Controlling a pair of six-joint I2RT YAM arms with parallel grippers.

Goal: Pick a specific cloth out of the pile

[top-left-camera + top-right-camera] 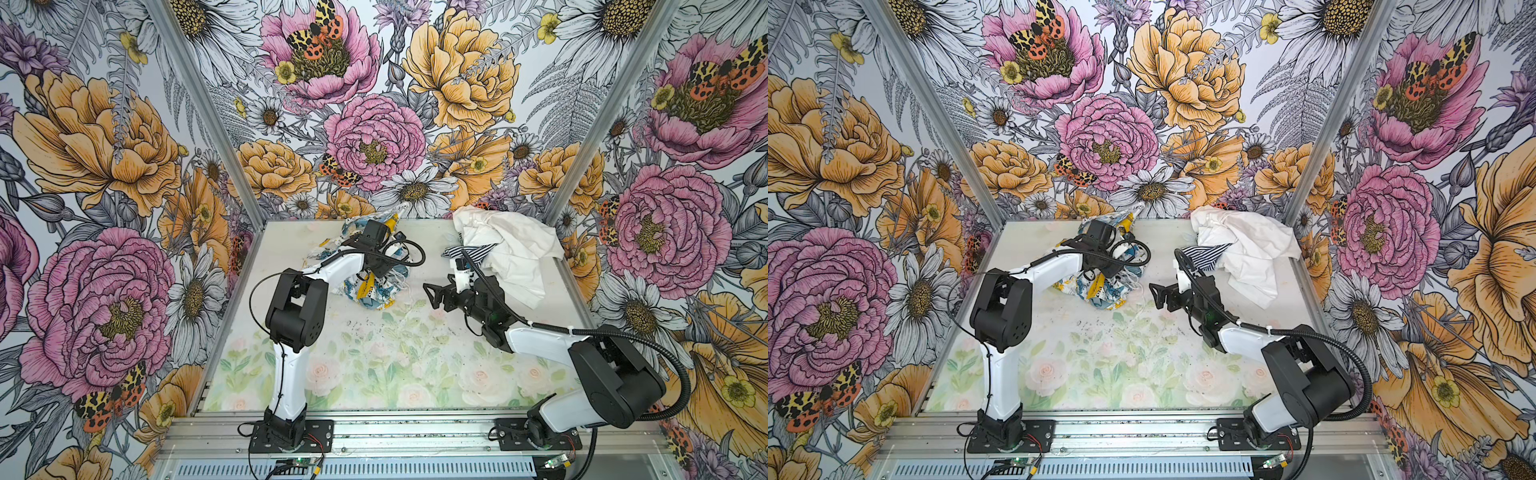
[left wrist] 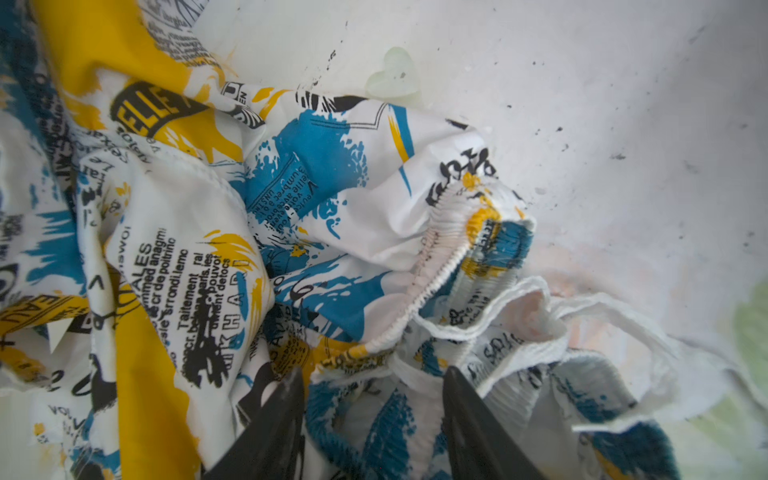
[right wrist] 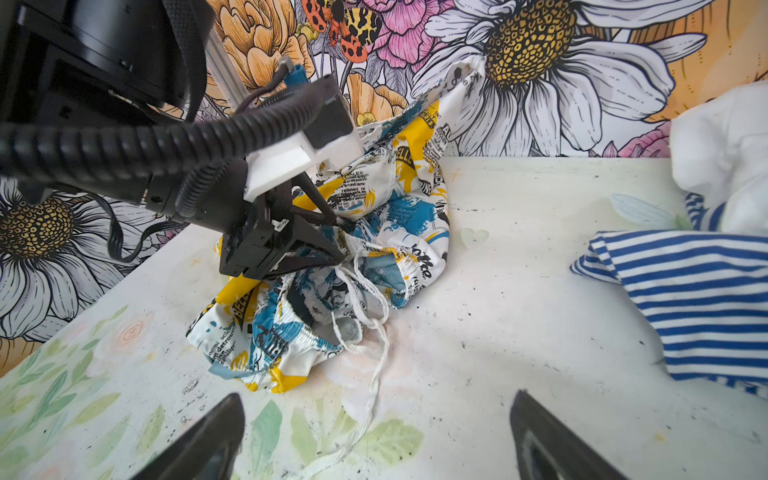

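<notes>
The cloth (image 1: 368, 291) lies crumpled at the back of the table (image 1: 374, 357), well apart from the pile (image 1: 511, 245). My left fingers (image 2: 278, 424) stand parted over it with fabric between them; I cannot tell whether they pinch it. The right fingers (image 3: 208, 444) hang spread and empty. With the cloth already separated, I'd open fully and lift straight up, so the drawstring (image 3: 376, 374) doesn't snag.

The left gripper (image 2: 374, 372) is cropped by the frame edge in its wrist view and largely hidden beneath its wrist in both top views, where the cloth (image 1: 376, 293) is partly covered; the pile (image 3: 702, 291) is cropped in the right wrist view.
</notes>
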